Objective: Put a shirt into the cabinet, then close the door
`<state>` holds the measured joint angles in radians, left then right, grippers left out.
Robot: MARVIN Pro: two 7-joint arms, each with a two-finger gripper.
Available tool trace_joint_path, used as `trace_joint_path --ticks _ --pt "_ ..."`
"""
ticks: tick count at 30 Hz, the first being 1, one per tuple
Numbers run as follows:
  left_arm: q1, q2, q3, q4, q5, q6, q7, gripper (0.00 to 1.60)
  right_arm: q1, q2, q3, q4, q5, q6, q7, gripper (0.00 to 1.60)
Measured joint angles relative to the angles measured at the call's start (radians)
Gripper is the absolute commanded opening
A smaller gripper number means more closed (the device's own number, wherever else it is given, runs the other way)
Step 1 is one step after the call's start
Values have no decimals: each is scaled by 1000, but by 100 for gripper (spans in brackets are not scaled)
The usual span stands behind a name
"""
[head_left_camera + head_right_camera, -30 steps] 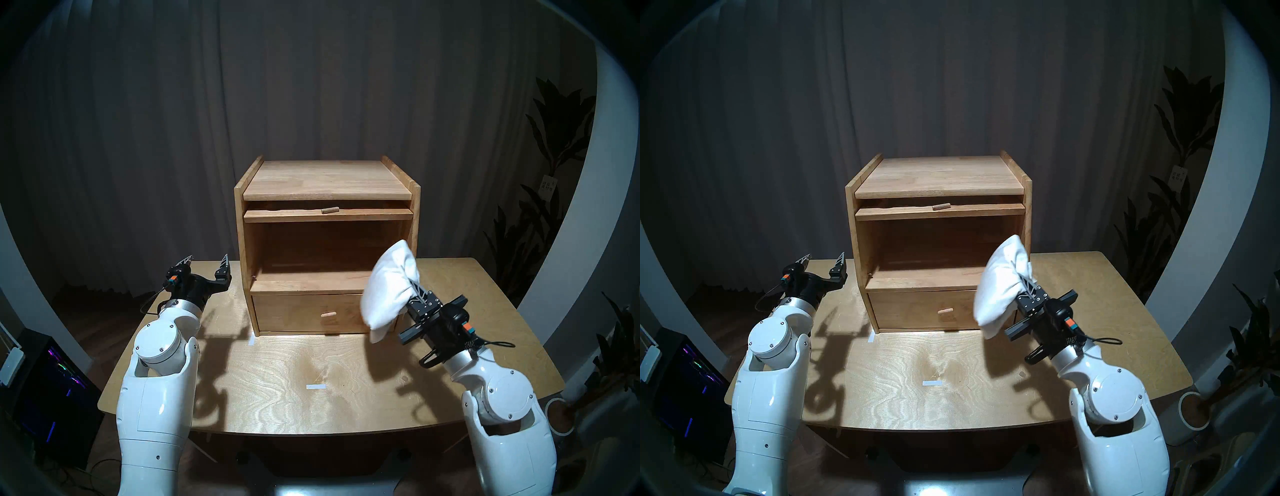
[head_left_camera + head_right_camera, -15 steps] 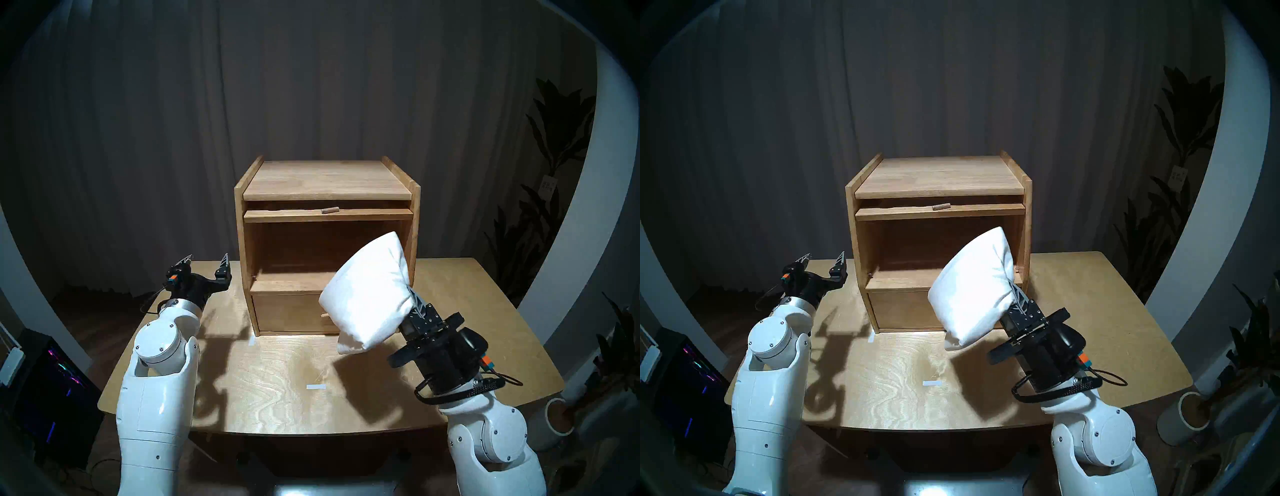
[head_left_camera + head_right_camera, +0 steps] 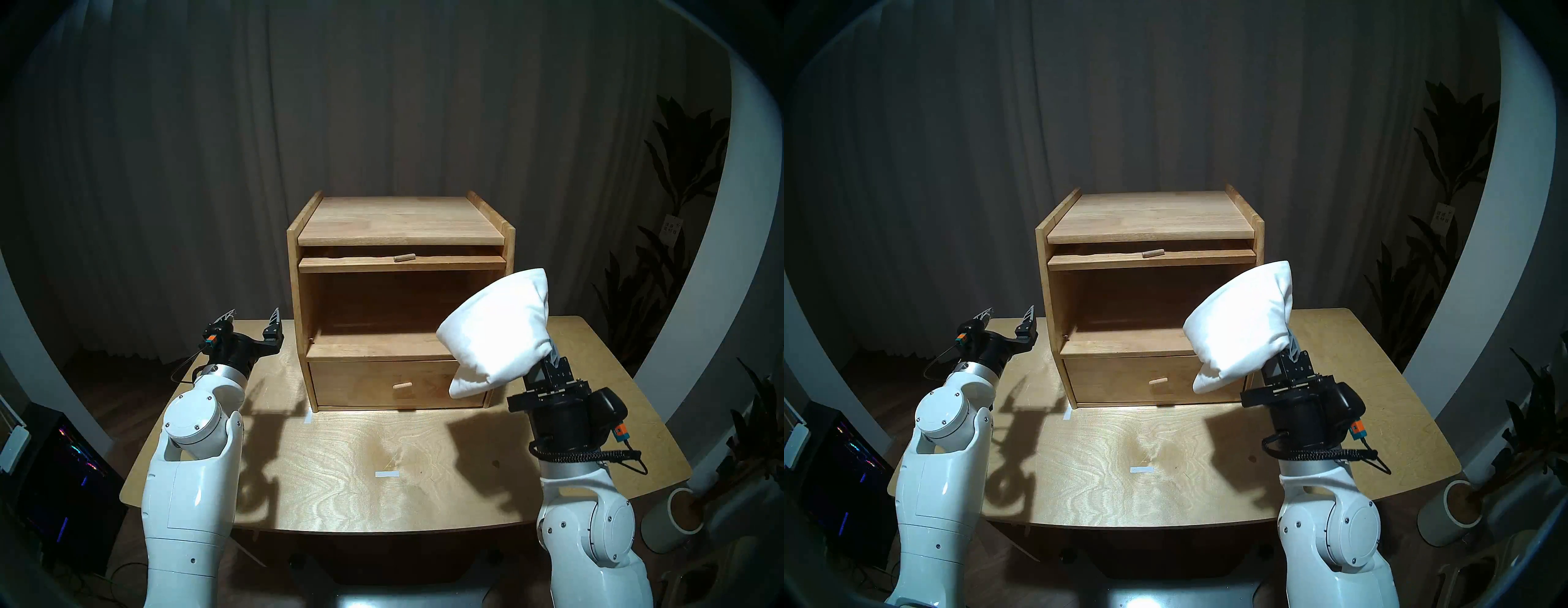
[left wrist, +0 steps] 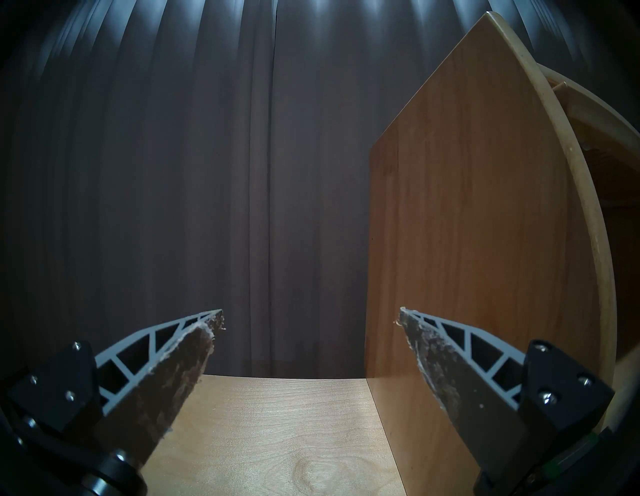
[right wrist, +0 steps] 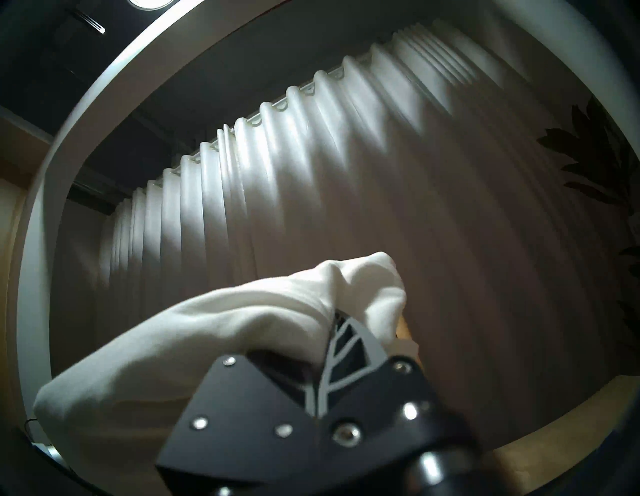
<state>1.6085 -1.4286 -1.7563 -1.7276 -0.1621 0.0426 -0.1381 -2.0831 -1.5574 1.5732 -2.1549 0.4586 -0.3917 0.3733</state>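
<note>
Shirt (image 3: 496,327): bunched, up in the air by cabinet (image 3: 401,220) right front corner
Right gripper (image 3: 551,354): shut tight on shirt
Left gripper (image 3: 253,318): wide open, empty
Door (image 3: 401,264): up, open

We note a light wooden table (image 3: 424,488); the cabinet (image 3: 401,220) stands on its far middle; two white tape strips lie on it, one (image 3: 387,474) mid-table, one (image 3: 308,418) by the cabinet's front-left corner.

White shirt (image 3: 496,329) bunched, hanging in air before cabinet's (image 3: 401,220) right front edge, cabinet standing at desk's rear, compartment open, door (image 3: 401,263) raised flat under top
</note>
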Motion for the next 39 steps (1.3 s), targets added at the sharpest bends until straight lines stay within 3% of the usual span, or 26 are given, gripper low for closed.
trace_joint_path --ticks 9,24,39 --pt "0 1 0 0 -1 0 1 160 96 -1 -69 6 -115 163 -84 0" --pt "0 1 1 1 -2 0 2 160 239 -11 -102 54 -207 384 -227 0" --pt "0 2 2 1 -3 0 2 160 375 -21 -117 175 -309 500 -303 0"
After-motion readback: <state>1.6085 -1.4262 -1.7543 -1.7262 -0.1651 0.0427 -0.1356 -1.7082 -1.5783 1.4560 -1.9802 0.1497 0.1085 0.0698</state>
